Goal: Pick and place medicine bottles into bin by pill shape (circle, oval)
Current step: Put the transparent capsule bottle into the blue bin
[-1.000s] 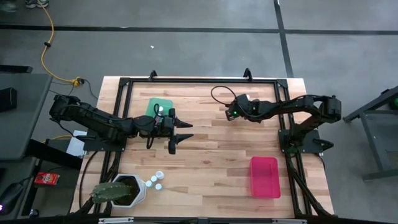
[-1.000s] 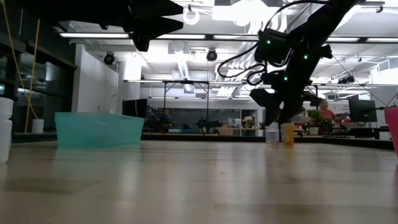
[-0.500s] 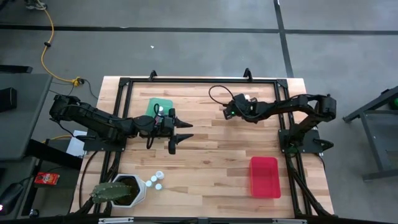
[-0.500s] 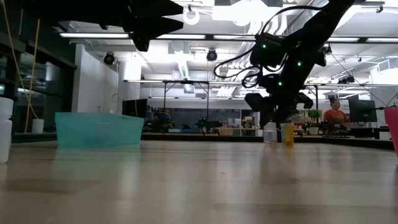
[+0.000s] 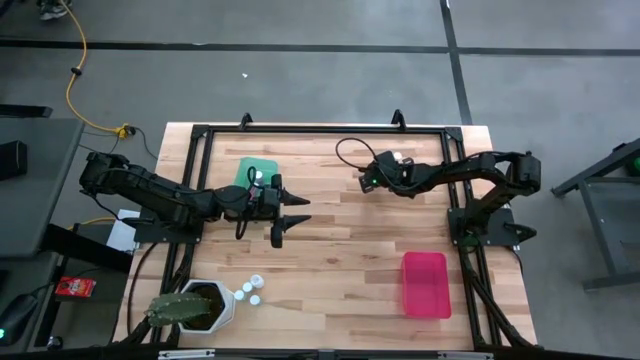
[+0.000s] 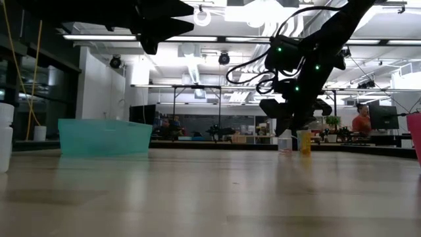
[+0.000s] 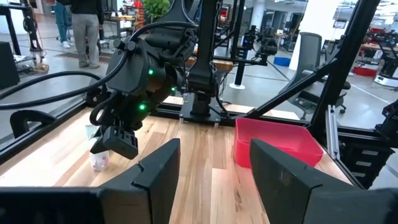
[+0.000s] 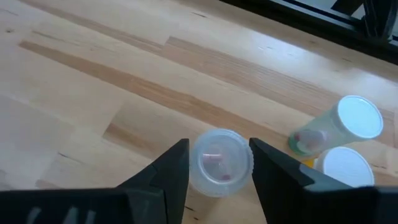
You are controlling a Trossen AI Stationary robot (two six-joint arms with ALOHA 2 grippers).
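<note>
Right hand point(image 8: 219, 163) spread around a small clear white-capped medicine bottle point(image 8: 220, 162) on the wooden bench point(image 8: 112, 93), two more capped bottles point(image 8: 339, 124) just beside, left hand point(image 5: 290, 215) spread, hovering mid-bench.

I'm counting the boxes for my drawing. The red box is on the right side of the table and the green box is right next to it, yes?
Not quite. The red box is on the right side, but the green box is not next to it: the high view shows it far off on the table's left half, beside the left tool.
</note>
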